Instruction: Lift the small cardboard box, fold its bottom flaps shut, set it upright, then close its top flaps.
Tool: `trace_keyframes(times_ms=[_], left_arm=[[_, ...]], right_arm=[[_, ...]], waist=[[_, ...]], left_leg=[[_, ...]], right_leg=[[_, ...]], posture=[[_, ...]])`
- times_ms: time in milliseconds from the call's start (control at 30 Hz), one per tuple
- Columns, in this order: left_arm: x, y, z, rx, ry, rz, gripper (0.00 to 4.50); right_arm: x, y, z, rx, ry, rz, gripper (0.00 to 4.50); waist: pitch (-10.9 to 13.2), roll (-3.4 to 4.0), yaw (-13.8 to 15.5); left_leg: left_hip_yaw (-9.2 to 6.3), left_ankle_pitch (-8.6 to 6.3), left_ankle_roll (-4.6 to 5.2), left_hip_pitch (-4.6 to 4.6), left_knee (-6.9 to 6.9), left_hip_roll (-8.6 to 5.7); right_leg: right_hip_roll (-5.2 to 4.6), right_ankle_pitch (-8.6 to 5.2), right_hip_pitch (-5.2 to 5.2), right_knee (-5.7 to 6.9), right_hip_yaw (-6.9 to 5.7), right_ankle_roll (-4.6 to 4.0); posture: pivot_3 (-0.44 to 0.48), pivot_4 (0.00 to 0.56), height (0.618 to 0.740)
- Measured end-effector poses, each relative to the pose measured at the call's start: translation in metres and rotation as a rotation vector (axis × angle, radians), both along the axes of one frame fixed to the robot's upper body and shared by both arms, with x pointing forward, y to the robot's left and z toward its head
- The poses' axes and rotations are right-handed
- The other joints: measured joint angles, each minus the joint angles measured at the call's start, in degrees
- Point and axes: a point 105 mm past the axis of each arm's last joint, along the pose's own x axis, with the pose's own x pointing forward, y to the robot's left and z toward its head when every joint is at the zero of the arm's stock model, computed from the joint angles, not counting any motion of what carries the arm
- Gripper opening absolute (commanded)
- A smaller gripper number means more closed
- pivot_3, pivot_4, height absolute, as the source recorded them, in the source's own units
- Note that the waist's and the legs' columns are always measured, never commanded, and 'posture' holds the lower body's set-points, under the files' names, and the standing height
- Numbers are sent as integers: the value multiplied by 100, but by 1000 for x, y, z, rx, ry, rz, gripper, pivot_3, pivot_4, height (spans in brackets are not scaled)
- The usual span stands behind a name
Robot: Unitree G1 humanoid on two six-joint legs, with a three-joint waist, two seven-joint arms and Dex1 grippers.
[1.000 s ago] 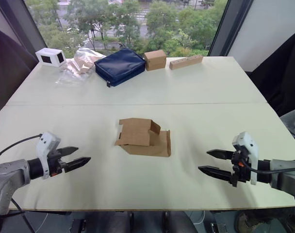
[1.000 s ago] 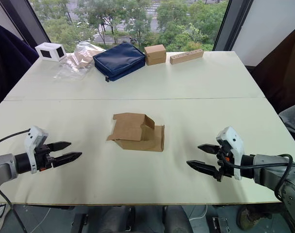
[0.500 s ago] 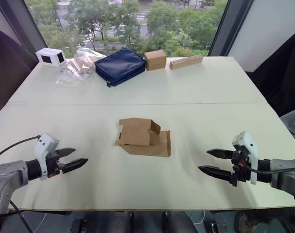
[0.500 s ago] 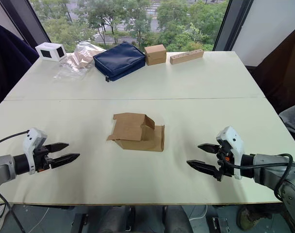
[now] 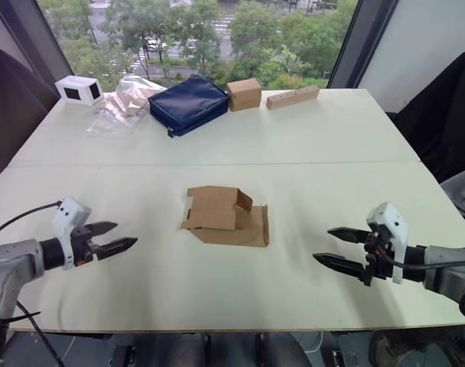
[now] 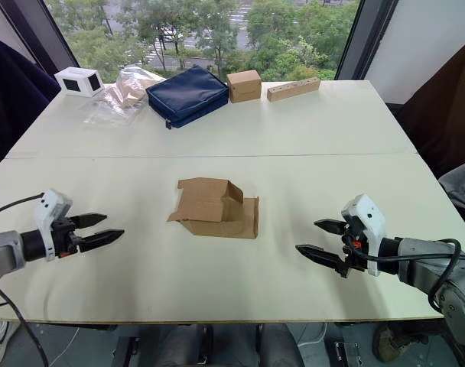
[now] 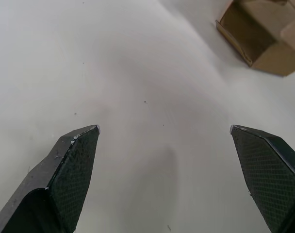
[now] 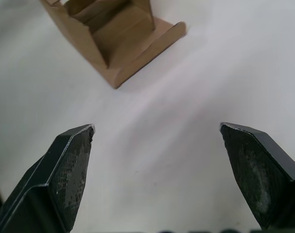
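Note:
The small cardboard box [image 5: 226,218] lies on its side in the middle of the white table [image 5: 317,153], its flaps splayed open at both ends; it also appears in the wrist views [image 7: 264,34] [image 8: 111,34]. My left gripper [image 5: 118,237] hovers open over the table's near left, pointing toward the box and well apart from it. My right gripper [image 5: 332,246] hovers open over the near right, also aimed at the box with bare table between. Neither holds anything.
Along the far edge stand a white box [image 5: 79,89], a clear plastic bag [image 5: 124,98], a navy pouch [image 5: 190,102], a cardboard cube [image 5: 245,94] and a long tan block [image 5: 293,97]. A dark chair back [image 5: 447,115] stands at the right.
My left gripper has drawn slightly left and forward. My right gripper has shifted a little forward. The box has not moved.

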Motion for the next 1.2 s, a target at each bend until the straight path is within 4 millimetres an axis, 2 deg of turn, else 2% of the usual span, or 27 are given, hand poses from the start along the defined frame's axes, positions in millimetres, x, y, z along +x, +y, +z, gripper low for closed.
trace_keyframes(times_ms=[67,133,167,233,300,367,433,533,700,867,1200], left_arm=[[10,-10,24,-152,33,-20,4443],[15,-25,51,-264,37,-82,4443],[16,-31,60,-294,39,-107,4443],[22,-38,66,-358,83,-113,4443],[28,-47,58,-409,185,-107,4443],[29,-54,41,-447,327,-100,4443],[27,-69,24,-469,465,-125,4443],[25,-85,9,-495,559,-158,4443],[36,-101,3,-518,575,-178,4443],[48,-113,5,-543,560,-203,4443],[58,-135,0,-537,556,-274,4443]], right_arm=[[4,12,16,25,-65,28,4327],[-1,37,41,63,-151,127,4327],[-4,46,48,66,-179,167,4327],[-5,55,56,37,-211,200,4327],[-4,64,63,2,-248,223,4327],[-7,72,65,-37,-267,250,4327],[-13,80,60,-96,-267,289,4327],[-16,84,52,-163,-264,306,4327],[-16,77,33,-215,-223,251,4327],[-20,74,25,-200,-203,213,4327],[-17,69,31,-206,-236,176,4327]], waist=[[2,-4,-5],[3,-4,-37],[3,-5,-58],[3,-5,-73],[3,-5,-56],[3,-6,-49],[3,-6,-45],[4,-14,-30],[2,-18,-16],[2,-18,-30],[2,-18,-19]], left_leg=[[-1,0,0,0,3,-3],[1,0,1,0,3,-3],[2,-3,6,0,0,-3],[5,-4,7,1,0,-3],[4,-3,6,1,3,-5],[3,-3,6,0,3,-5],[4,-3,6,-2,3,-8],[3,-2,4,-7,6,-11],[2,0,2,-7,7,-12],[3,0,1,-7,7,-10],[3,0,1,-7,8,-13]], right_leg=[[5,1,1,3,-7,1],[7,0,-1,5,-5,2],[7,0,-3,2,-3,3],[8,0,-6,5,0,3],[10,0,-7,9,-2,3],[14,0,-7,8,-2,3],[12,0,-8,8,-1,3],[7,0,-12,8,-1,3],[3,0,-10,7,-1,3],[6,0,-11,9,0,2],[9,0,-10,8,0,3]], posture=[[0,150,740],[0,150,740],[0,150,740],[0,150,740],[0,150,740],[0,150,740],[0,150,740],[0,150,740],[0,150,740],[0,150,740],[0,150,740]])
